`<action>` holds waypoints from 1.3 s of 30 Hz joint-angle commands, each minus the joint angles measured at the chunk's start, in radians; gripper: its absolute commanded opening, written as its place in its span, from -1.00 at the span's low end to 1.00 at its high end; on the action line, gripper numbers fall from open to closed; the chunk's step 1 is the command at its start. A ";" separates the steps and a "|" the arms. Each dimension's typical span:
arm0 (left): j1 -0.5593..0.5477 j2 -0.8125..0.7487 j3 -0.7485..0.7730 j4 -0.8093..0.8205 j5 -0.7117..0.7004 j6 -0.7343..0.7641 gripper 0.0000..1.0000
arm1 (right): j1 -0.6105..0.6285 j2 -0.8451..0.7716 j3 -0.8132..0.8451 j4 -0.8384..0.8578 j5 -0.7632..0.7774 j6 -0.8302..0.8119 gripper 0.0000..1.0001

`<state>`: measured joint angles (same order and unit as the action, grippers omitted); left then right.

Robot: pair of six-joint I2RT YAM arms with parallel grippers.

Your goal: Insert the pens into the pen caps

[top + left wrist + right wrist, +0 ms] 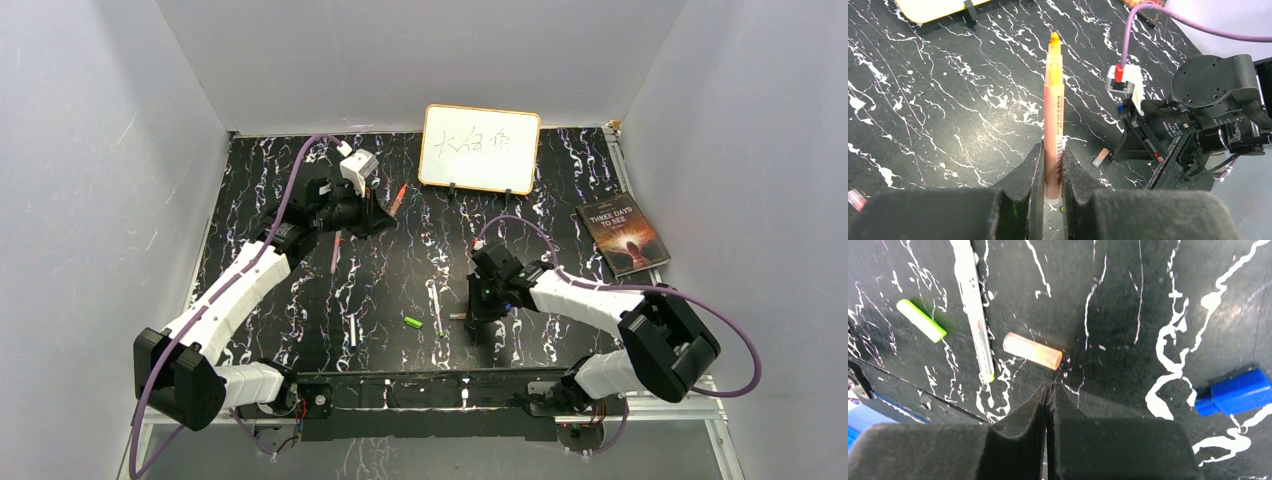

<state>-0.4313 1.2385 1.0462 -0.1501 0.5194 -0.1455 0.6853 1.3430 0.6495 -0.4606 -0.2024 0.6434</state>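
Observation:
My left gripper (1053, 155) is shut on an orange-red pen (1054, 115), whose uncapped tip points away from the wrist; in the top view the gripper (372, 215) is at the back left with this pen (397, 200). My right gripper (1048, 390) is shut and empty, its tips just short of a brownish-orange cap (1032, 351) lying on the table. A green cap (921, 320), a white pen (975, 310) and a blue cap (1233, 392) lie around it. In the top view, a pink pen (336, 252) and a second white pen (352, 330) lie on the left.
A small whiteboard (480, 148) stands at the back. A book (622, 235) lies at the right edge. The black marbled table (560, 190) is walled in white on three sides. The right arm (1208, 110) shows across from the left wrist.

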 commanded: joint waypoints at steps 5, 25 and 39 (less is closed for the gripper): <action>-0.001 -0.030 0.019 -0.034 -0.016 0.023 -1.00 | -0.001 0.086 0.071 0.125 0.023 -0.044 -1.00; -0.001 -0.030 0.018 -0.047 -0.030 0.035 -1.00 | -0.007 0.004 0.226 0.118 -0.014 -0.281 -1.00; -0.001 -0.033 0.028 -0.041 -0.006 0.039 -1.00 | -0.011 0.160 0.243 0.206 0.107 -0.689 0.42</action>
<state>-0.4313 1.2385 1.0462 -0.1890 0.4870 -0.1150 0.6804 1.4891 0.9115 -0.3641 -0.1669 0.0769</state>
